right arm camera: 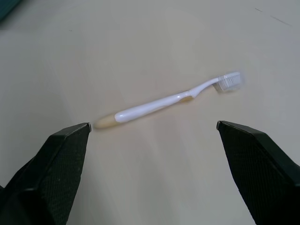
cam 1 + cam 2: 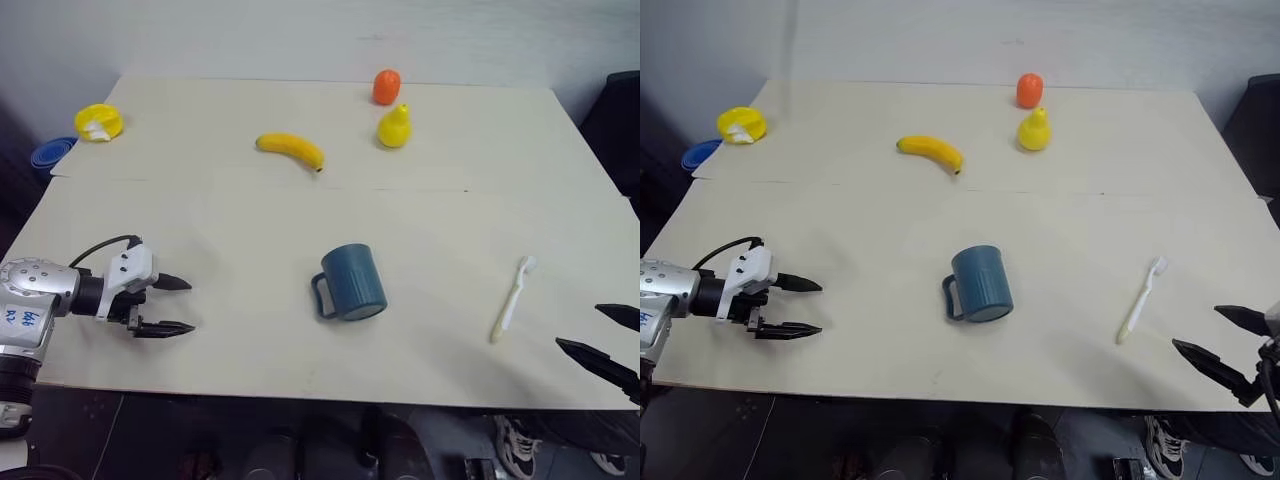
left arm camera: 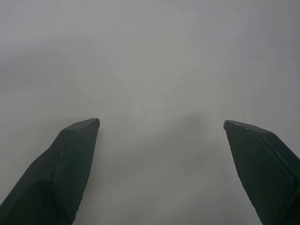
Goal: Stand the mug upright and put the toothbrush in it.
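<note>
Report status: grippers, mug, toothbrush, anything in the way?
Left gripper open, empty. Right gripper open, empty, beside toothbrush. Mug on its side mid-table. Path between them clear.

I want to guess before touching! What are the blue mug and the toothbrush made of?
The mug looks like matte plastic: even dull blue, no shine, though glazed ceramic can't be ruled out. The toothbrush looks like glossy white plastic with a tan, possibly rubbery, grip and end.

The mug point(image 2: 350, 282) sits mid-table point(image 2: 200, 210), the toothbrush point(image 2: 512, 299) to its right, the banana point(image 2: 290, 150) behind.
</note>
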You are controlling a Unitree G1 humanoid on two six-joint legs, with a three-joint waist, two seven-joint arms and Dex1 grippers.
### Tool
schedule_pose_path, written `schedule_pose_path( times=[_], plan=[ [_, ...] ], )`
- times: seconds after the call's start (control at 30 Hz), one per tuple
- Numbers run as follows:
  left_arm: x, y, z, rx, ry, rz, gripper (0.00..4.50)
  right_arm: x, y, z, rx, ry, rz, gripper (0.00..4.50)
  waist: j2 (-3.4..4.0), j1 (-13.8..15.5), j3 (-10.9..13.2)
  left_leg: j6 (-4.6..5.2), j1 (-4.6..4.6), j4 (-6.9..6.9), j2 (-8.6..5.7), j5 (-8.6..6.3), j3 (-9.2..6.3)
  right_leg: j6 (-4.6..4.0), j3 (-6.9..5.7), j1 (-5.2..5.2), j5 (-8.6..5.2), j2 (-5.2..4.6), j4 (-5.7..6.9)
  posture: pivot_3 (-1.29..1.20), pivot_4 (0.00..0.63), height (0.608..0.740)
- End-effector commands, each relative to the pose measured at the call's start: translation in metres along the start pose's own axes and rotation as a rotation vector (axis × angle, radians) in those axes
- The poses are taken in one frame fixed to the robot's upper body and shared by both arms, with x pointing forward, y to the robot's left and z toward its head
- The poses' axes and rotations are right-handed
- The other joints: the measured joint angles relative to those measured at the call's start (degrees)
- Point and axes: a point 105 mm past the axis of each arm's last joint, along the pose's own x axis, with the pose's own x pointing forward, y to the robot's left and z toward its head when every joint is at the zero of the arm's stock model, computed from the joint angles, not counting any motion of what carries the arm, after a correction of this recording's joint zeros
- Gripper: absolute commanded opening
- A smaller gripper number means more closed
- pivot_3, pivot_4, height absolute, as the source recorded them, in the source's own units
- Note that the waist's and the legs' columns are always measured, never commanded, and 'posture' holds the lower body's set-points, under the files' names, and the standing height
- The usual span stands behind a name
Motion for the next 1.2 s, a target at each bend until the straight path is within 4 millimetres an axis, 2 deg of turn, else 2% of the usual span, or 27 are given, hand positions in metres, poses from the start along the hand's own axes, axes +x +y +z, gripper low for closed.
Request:
schedule_pose_path(
  times=[0.03, 0.27, 0.4, 0.47, 0.57, 0.63, 0.73, 0.83, 0.93, 1.2],
  plan=[
    [-0.002, 0.0, 0.012, 0.045, -0.024, -0.002, 4.5, -0.001, 0.003, 0.007, -0.003, -0.032, -0.001, 4.49, 0.0, -0.1, 0.0, 0.0, 0.0, 0.0, 0.02, -0.01, 0.03, 0.0, 0.02, 0.0, 0.0, 0.04, -0.01, 0.0, 0.15, 0.74],
    [0.003, 0.002, 0.02, 0.006, -0.053, 0.02, 4.5, -0.004, 0.008, 0.012, 0.001, -0.04, -0.009, 4.49, 0.0, -0.2, 0.0, -0.08, 0.06, 0.0, 0.27, -0.05, 0.22, -0.01, 0.15, -0.03, 0.0, 0.31, -0.03, 0.0, 0.15, 0.74],
    [0.011, 0.003, 0.036, -0.091, -0.117, 0.048, 4.5, -0.001, 0.023, 0.019, 0.009, -0.054, 0.032, 4.49, 0.0, -0.1, 0.0, -0.15, 0.08, 0.0, 0.46, -0.09, 0.32, -0.03, 0.2, -0.05, -0.01, 0.48, -0.03, 0.0, 0.15, 0.74],
    [0.018, -0.001, 0.046, -0.181, -0.133, 0.045, 4.5, 0.002, 0.042, 0.029, 0.026, -0.089, 0.102, 4.49, 0.0, 0.0, 0.0, -0.15, 0.08, 0.01, 0.45, -0.09, 0.34, -0.04, 0.24, -0.05, 0.0, 0.48, -0.02, 0.0, 0.15, 0.74],
    [0.023, -0.006, 0.046, -0.222, -0.08, 0.057, 4.5, 0.007, 0.065, 0.04, 0.003, -0.111, 0.169, 4.49, -0.01, -0.1, 0.0, -0.15, 0.08, 0.02, 0.5, -0.09, 0.35, -0.04, 0.25, -0.05, 0.0, 0.53, -0.01, 0.0, 0.15, 0.74],
    [0.034, 0.007, 0.053, -0.418, -0.101, 0.156, 4.5, 0.014, 0.086, 0.053, -0.029, -0.145, 0.233, 4.49, 0.02, -0.1, 0.0, -0.18, 0.13, 0.02, 0.49, -0.11, 0.42, -0.04, 0.33, -0.06, 0.0, 0.54, -0.01, 0.0, 0.15, 0.74],
    [0.045, -0.006, 0.072, -0.603, -0.081, 0.065, 4.5, 0.019, 0.115, 0.072, -0.07, -0.205, 0.343, 4.49, -0.1, 0.0, 0.0, -0.15, 0.12, 0.08, 0.48, -0.08, 0.48, -0.06, 0.43, 0.01, 0.03, 0.55, 0.07, 0.0, 0.15, 0.74],
    [0.062, -0.009, 0.085, -0.74, -0.032, 0.056, 4.5, 0.023, 0.132, 0.086, -0.116, -0.233, 0.413, 4.49, -0.16, 0.1, 0.0, -0.18, 0.14, 0.39, 0.48, -0.11, 0.48, -0.06, 0.46, -0.02, 0.04, 0.57, 0.2, 0.0, 0.15, 0.74],
    [0.077, -0.011, 0.098, -0.752, -0.013, 0.016, 4.5, 0.029, 0.137, 0.096, -0.139, -0.263, 0.436, 4.49, -0.26, 0.0, 0.0, -0.17, 0.14, 0.43, 0.46, -0.11, 0.51, -0.06, 0.51, -0.02, 0.05, 0.56, 0.22, 0.0, 0.15, 0.74],
    [0.1, -0.007, 0.102, -0.747, 0.139, 0.03, 4.5, 0.039, 0.136, 0.103, -0.137, -0.298, 0.41, 4.49, -0.32, 0.1, 0.0, -0.27, 0.15, 0.44, 0.53, -0.13, 0.62, -0.09, 1.03, -0.1, 0.04, 0.64, 0.23, 0.0, 0.15, 0.74]
  ],
)
